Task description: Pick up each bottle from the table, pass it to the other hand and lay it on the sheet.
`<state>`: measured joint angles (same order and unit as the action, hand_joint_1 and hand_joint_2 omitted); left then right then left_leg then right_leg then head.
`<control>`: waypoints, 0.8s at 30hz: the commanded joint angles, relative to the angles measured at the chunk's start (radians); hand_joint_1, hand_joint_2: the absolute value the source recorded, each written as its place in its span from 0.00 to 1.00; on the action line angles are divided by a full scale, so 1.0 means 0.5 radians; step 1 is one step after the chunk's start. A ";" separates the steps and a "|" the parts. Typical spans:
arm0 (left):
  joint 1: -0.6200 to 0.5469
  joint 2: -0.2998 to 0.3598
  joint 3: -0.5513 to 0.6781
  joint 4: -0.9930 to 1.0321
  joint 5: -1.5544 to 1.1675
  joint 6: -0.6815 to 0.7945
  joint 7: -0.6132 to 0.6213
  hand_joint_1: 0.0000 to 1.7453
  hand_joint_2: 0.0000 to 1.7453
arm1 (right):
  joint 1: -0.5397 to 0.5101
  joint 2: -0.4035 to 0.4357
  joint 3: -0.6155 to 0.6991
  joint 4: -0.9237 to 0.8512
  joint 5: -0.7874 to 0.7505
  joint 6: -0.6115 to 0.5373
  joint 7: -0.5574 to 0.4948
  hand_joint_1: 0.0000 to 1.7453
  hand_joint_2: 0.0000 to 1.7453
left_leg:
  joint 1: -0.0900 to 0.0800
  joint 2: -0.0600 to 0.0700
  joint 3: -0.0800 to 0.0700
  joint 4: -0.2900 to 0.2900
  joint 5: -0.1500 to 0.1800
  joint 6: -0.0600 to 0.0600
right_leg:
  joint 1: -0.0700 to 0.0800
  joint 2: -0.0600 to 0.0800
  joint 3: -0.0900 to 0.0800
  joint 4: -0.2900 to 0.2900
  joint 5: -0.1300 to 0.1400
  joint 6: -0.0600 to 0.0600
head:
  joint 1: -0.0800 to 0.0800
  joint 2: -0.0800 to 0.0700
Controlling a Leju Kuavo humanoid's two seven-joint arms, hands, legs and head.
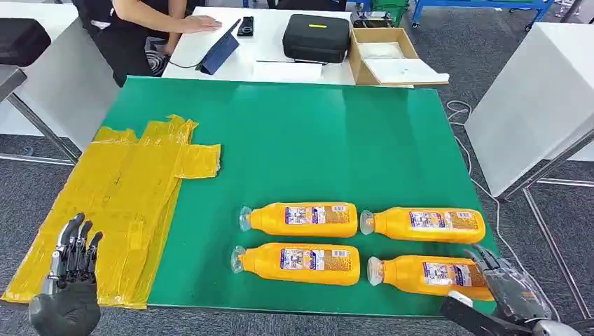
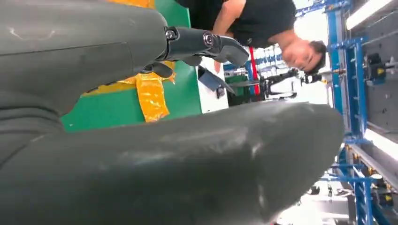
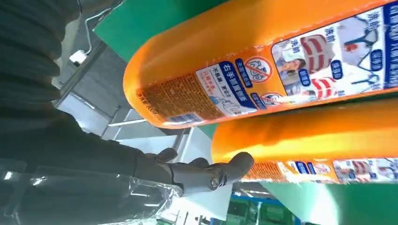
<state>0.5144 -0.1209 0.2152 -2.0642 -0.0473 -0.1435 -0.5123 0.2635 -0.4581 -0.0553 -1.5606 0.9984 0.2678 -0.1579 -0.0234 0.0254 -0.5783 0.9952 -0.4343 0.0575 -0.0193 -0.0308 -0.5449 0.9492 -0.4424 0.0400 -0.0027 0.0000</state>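
4 orange bottles lie untouched near the table's front edge; right hand spread beside the front-right bottle, left hand empty, fingers apart.

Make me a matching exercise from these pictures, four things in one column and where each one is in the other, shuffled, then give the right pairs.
Things:
1. yellow sheet
2. black case
3. right hand
4. cardboard box

Places:
A. on the white table, right of the black case
B. by the base of the nearest right-side bottle
C. on the left part of the green table
D. on the white table, left of the cardboard box

Pairs: 1-C, 2-D, 3-B, 4-A
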 commanded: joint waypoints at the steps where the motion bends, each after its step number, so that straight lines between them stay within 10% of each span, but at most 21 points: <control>1: 0.025 -0.100 0.093 -0.019 -0.005 -0.062 0.015 0.00 0.00 | -0.176 0.138 0.031 0.259 0.090 0.016 0.029 0.00 1.00 | 0.004 0.001 0.006 -0.002 -0.002 -0.010 | 0.003 0.010 0.005 -0.004 0.001 -0.006 | 0.000 0.000; 24: -0.028 -0.159 0.172 -0.004 -0.019 -0.179 0.030 0.00 0.00 | -0.131 0.249 -0.057 0.370 0.298 0.136 0.042 0.00 1.00 | 0.003 -0.005 0.005 -0.002 0.000 -0.008 | 0.002 0.002 0.004 -0.004 0.000 -0.004 | -0.001 0.000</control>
<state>0.5203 -0.1839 0.2815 -2.0977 -0.0519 -0.2262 -0.5047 0.2017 -0.3914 -0.0687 -1.4553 1.1318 0.3147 -0.1465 -0.0234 0.0252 -0.5782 0.9952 -0.4343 0.0575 -0.0194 -0.0310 -0.5456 0.9491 -0.4425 0.0400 -0.0031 0.0000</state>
